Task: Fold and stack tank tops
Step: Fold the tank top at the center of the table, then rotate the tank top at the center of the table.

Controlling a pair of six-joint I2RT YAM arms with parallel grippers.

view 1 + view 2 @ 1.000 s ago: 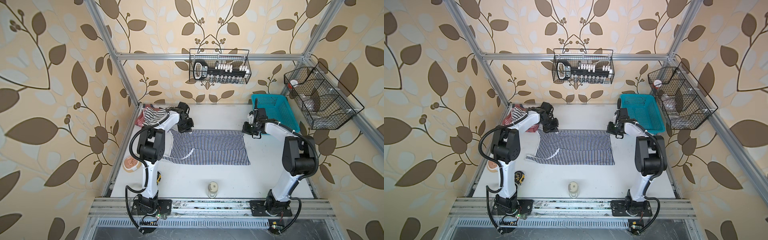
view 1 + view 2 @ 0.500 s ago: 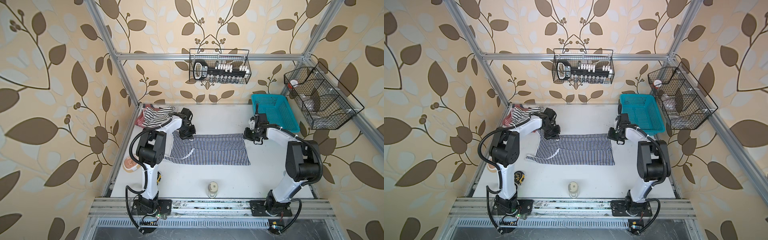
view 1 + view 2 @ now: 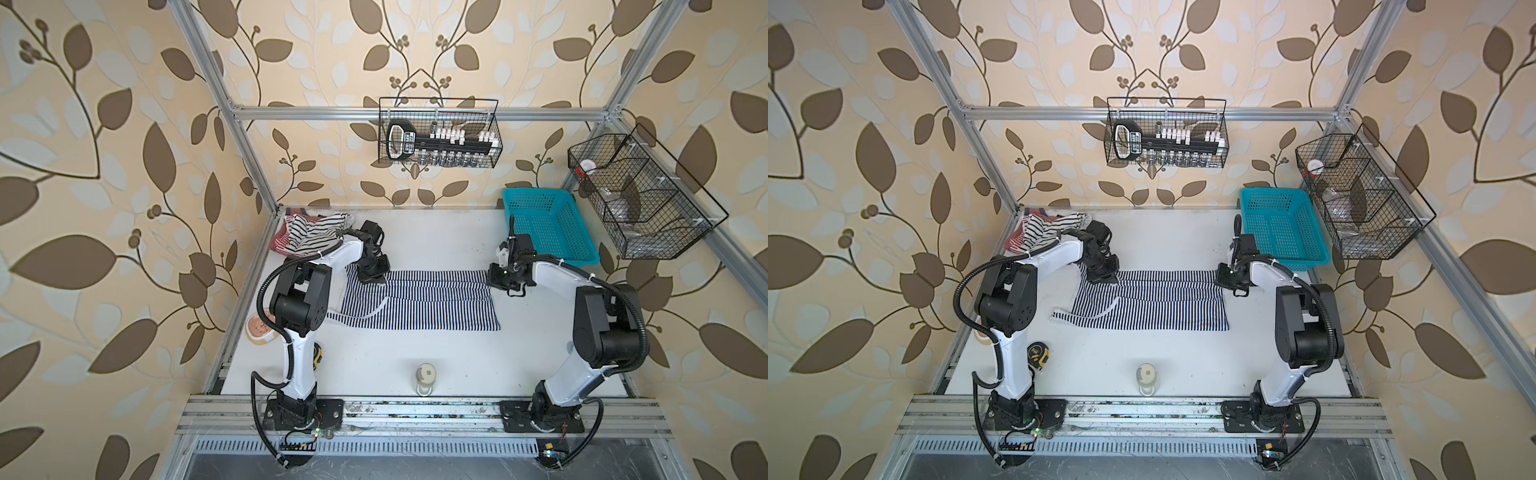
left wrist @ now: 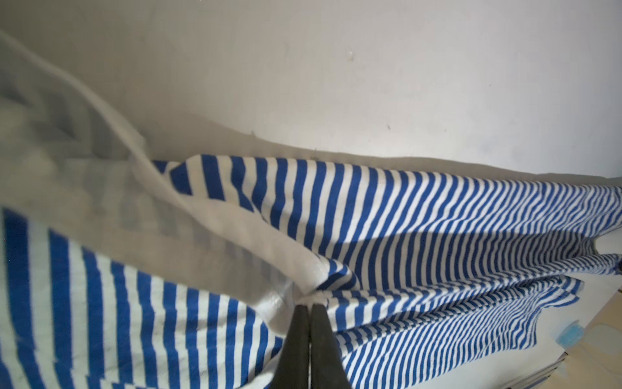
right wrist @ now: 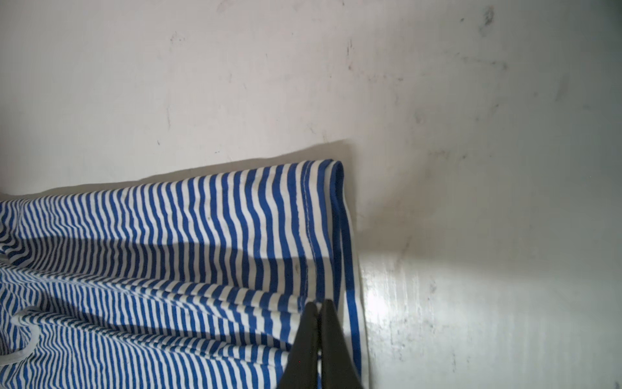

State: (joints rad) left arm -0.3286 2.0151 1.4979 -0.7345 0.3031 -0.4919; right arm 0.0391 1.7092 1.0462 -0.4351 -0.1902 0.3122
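The left gripper (image 4: 309,305) and right gripper (image 5: 318,303) pinch the navy-striped tank top (image 3: 419,303) by its far edge, seemingly mid first fold; the other tops (image 3: 309,237) lie crumpled at the far-left corner of the desk (image 3: 415,357).

Matt cloth tank top (image 5: 202,219), glossy table (image 5: 471,252)

Left arm (image 3: 332,259) reaches forward from base, elbow raised, wrist bent down. Left gripper (image 4: 310,304) low, jaws pressed together, pinching fine-striped tank top (image 3: 419,305) at white trim. Right arm (image 3: 557,278) posed alike. Right gripper (image 5: 318,303) low, jaws nearly together, pinching hem corner.
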